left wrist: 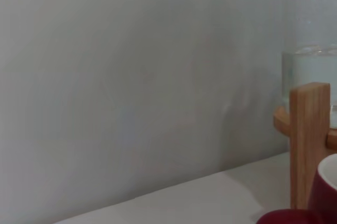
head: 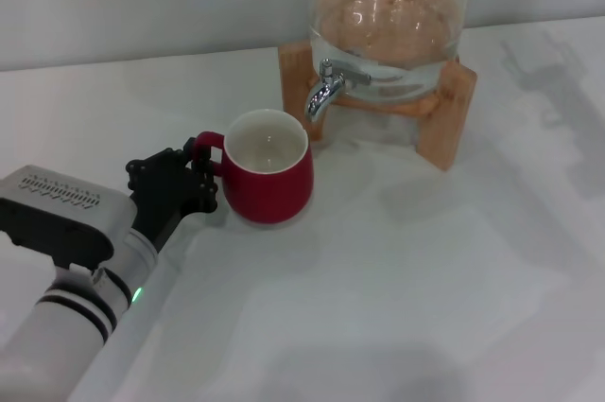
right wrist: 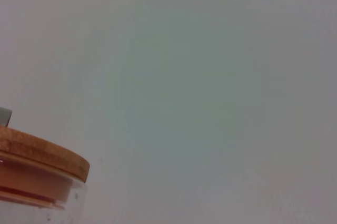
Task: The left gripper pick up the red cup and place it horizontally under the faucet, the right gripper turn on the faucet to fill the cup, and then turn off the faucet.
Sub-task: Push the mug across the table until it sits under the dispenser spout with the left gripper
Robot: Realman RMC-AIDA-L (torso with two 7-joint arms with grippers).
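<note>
1. Head view: the cup [head: 269, 180] stands upright on the white worktop [head: 397, 288], just in front of and slightly left of the faucet [head: 330, 87], whose spout ends above the cup's right rim. I judge the placing step nearly finished, though the cup looks a little off-centre under the spout.
2. The left gripper [head: 194, 175] is at the cup's left side, its black fingers around the small loop handle; it appears closed on the handle, holding the cup.
3. The right gripper is barely in sight: only a dark tip at the top right corner, far from the faucet, and I cannot tell how its fingers stand. Turning the faucet on, filling and turning it off all seem yet to come; the cup's off-white inside looks empty.
4. Materials here: the cup is glossy red ceramic, squat and rounded; the faucet is shiny chrome with a curved spout and short lever; it is fitted to a clear glass jar [head: 392, 14] holding water, resting in a pale wooden stand [head: 444, 123].
5. Left wrist view: mostly a plain pale wall; at one edge a smooth wooden stand post [left wrist: 309, 145], the jar's glass above it, and a sliver of the red cup [left wrist: 324, 192] with its pale rim.
6. Right wrist view: blank wall, and the jar's round wooden lid [right wrist: 42, 155] seen from close by; no faucet or cup.
</note>
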